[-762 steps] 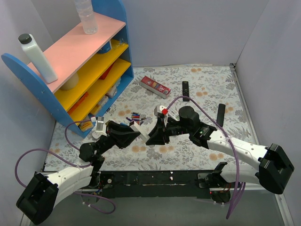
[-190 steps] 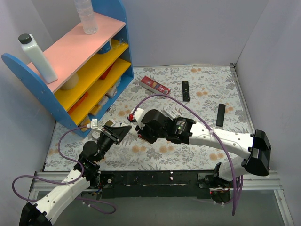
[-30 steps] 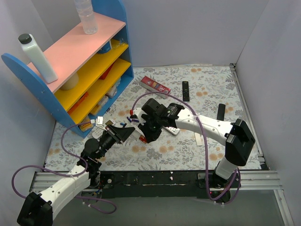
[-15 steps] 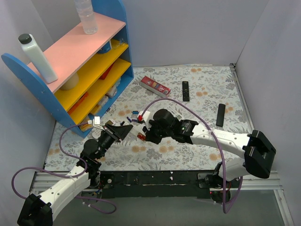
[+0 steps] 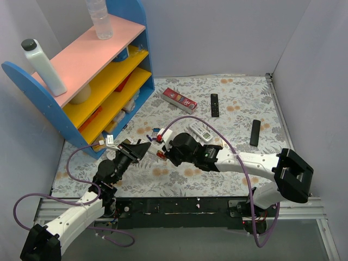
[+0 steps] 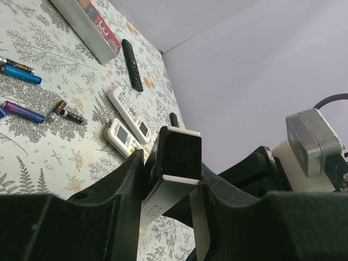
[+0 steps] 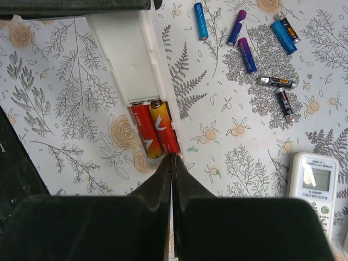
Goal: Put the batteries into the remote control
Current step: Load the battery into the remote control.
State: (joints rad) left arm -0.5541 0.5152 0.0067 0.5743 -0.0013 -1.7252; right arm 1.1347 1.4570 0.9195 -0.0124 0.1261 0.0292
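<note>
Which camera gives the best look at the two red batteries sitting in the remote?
Right wrist: the red batteries lie side by side in the remote control, compartment open. Left wrist shows only the remote's end between its jaws; from above they're too small to judge.

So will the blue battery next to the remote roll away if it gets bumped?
Probably. The blue battery is a smooth round tube lying on its side, so a sideways bump would likely roll it. An end-on push should just slide it. The other loose batteries nearby could stop it.
</note>
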